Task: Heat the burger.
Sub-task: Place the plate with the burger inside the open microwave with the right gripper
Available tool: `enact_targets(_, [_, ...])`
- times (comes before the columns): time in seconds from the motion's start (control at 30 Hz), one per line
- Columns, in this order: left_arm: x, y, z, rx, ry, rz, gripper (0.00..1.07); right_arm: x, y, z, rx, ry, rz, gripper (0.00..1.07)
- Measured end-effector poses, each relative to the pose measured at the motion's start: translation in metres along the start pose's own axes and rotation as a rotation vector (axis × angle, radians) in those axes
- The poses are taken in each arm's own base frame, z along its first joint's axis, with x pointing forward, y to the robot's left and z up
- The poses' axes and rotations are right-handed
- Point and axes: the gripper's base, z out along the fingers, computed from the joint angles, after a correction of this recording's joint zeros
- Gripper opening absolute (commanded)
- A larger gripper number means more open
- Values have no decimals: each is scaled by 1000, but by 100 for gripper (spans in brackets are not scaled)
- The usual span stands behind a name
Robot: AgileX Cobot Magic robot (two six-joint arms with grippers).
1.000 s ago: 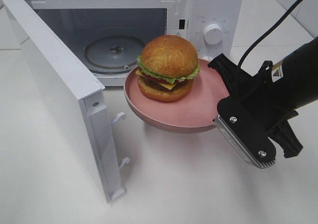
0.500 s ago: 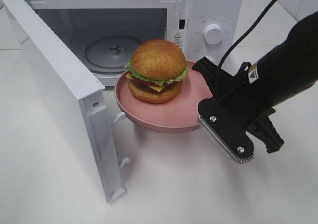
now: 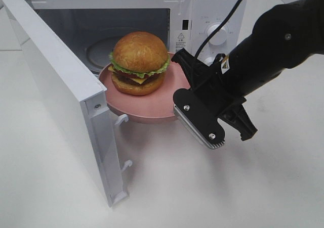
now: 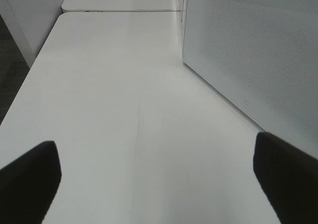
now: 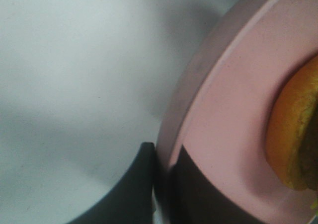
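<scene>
Although the white table point(image 3: 212, 192) takes up most of the room here, the white microwave point(image 3: 217, 0) at its far edge is what draws the eye. Its door point(image 3: 61, 86) is swung wide open to the left, and the grey cavity is in plain sight with the glass turntable point(image 3: 98, 48) on its floor. From the right the black right arm point(image 3: 283, 41) reaches in low across the front of the control panel, with a dark cable point(image 3: 223, 23) looping up behind it.

It carries a round pink plate point(image 3: 152, 106), held up off the table at the mouth of the oven, with the far rim just over the sill of the opening. The burger point(image 3: 140, 61) sits upright on the plate, toward its left side. It has a golden domed bun on top, then a frill of lettuce, cheese and a dark patty.

The right gripper point(image 3: 178, 100) is pressed together on the plate's near right rim. Its own camera shows the pink edge pinched between the two dark jaws, and they do not touch the burger. The left gripper point(image 4: 159, 184) is away from all this. It hangs over bare table beside the outer face of the door, and its fingers point(image 4: 30, 179) are spread wide with nothing between them.

Smallest of all is the white dial point(image 3: 217, 35) on the panel, half hidden by the arm.
</scene>
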Motion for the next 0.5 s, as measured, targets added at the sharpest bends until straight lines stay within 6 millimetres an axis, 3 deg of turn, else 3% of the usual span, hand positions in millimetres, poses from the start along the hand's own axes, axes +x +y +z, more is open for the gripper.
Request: enact_targets(0.5, [0,0,0,0,0,0,98,5,-26,19,-4,-2,0,0])
